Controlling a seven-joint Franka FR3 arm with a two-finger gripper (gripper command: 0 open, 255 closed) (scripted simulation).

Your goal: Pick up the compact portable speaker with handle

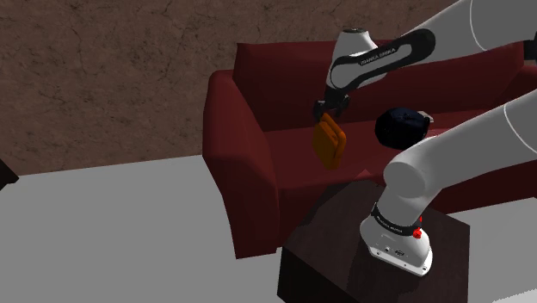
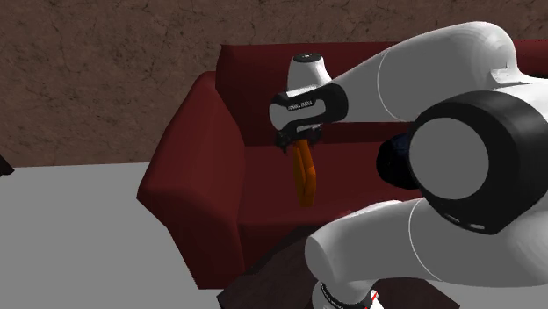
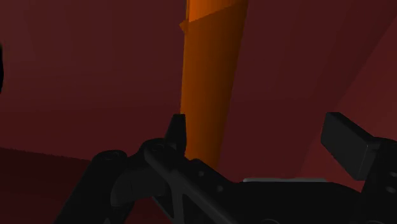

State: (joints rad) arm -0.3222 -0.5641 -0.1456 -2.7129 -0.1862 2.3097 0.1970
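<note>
the orange speaker (image 1: 329, 145) (image 2: 305, 180) (image 3: 210, 83) is seen upright over the seat of a dark red sofa (image 1: 241, 155), directly under the black gripper (image 1: 325, 110) (image 2: 299, 139) (image 3: 257, 127). whether its lower end rests on the seat cannot be told. the fingers are spread apart: one is set against the speaker's side, the other is kept well clear. a dark rounded object (image 1: 400, 125) is placed nearby on the seat.
</note>
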